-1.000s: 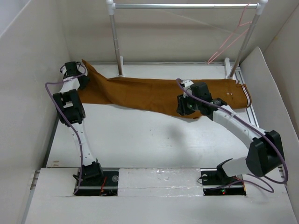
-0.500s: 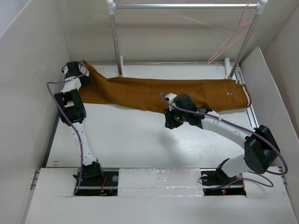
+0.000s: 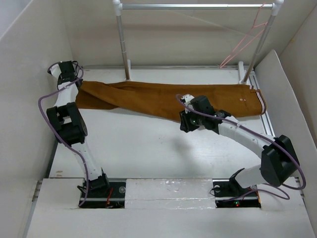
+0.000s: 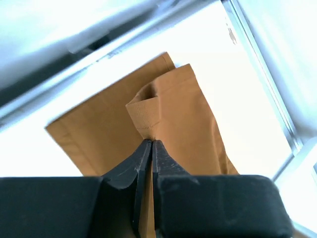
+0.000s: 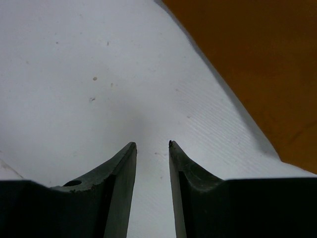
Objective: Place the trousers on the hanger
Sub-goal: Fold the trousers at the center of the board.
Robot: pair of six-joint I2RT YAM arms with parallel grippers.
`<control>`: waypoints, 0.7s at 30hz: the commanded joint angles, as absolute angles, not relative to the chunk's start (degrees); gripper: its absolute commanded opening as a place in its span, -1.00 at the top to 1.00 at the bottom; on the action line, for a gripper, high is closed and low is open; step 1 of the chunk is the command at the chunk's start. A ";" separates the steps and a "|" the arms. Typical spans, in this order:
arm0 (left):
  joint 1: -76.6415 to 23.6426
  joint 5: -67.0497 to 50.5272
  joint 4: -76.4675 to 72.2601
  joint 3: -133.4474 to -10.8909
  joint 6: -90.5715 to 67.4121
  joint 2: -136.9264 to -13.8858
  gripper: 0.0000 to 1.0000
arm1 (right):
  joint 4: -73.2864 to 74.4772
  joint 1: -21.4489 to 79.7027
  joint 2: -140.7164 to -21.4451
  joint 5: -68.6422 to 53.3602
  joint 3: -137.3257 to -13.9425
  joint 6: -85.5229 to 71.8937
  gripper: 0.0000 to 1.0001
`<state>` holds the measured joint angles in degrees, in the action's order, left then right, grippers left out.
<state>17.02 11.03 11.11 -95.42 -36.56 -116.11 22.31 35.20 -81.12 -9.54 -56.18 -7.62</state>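
Now the trousers (image 3: 163, 99) lie stretched across the far half of the table (image 3: 148, 153). The waistband with its striped trim is at the right end and the leg ends are at the left. At that left end the left tool (image 4: 151, 144) is pressed together on a fold of the rust-brown cloth near a leg hem. The wrist view shows its 2 fingers (image 4: 124, 173) pinching the fabric, with the hem bunched just beyond their tips. The right tool (image 5: 151, 145) hangs over bare table just beside the near edge of the trousers, about midway along them. Its 2 fingers are parted by a narrow gap with nothing between them. The hanger (image 3: 241, 42), of pale pink wire, hangs tilted by its hook from the right end of the silver rail (image 3: 198, 6) at the back, well apart from both tools.
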 commanded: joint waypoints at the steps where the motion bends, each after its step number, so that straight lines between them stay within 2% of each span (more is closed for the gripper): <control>1: 17.84 17.30 11.95 -92.64 -34.28 -113.91 1.00 | 21.44 32.97 -78.75 -10.72 -56.34 -4.93 0.24; 8: 21.88 18.02 12.84 -85.44 -37.88 -115.31 1.00 | 25.22 26.29 -74.54 -11.95 -55.11 -2.03 0.18; 10: 23.28 17.58 12.74 -84.82 -38.06 -115.05 0.91 | 26.01 22.86 -72.44 -12.65 -54.15 -1.06 0.13; 11: 23.29 17.32 12.48 -84.55 -38.06 -115.05 0.66 | 27.06 21.63 -71.73 -13.00 -53.97 -0.71 0.08; 12: 23.81 15.40 12.13 -84.46 -36.75 -115.22 0.20 | 28.29 17.18 -70.59 -12.92 -53.36 -0.70 -0.04; 13: 23.82 14.77 12.13 -84.46 -36.74 -115.22 0.20 | 28.30 17.14 -70.14 -12.92 -53.35 -0.70 -0.11; 14: 23.82 14.94 13.26 -84.81 -36.65 -115.49 -0.14 | 29.52 15.40 -69.61 -12.57 -52.83 1.04 -0.18; 17: 23.82 13.71 10.83 -80.88 -36.83 -113.30 -0.29 | 30.41 6.79 -68.82 -12.74 -50.90 0.53 -0.37; 19: 23.82 12.05 9.41 -78.58 -36.65 -111.45 -0.46 | 27.36 -0.65 -69.17 -14.14 -49.31 0.09 -0.44; 21: 23.82 11.34 9.14 -76.82 -36.65 -111.27 -0.50 | 24.62 -6.04 -71.01 -17.82 -46.77 -3.07 -0.46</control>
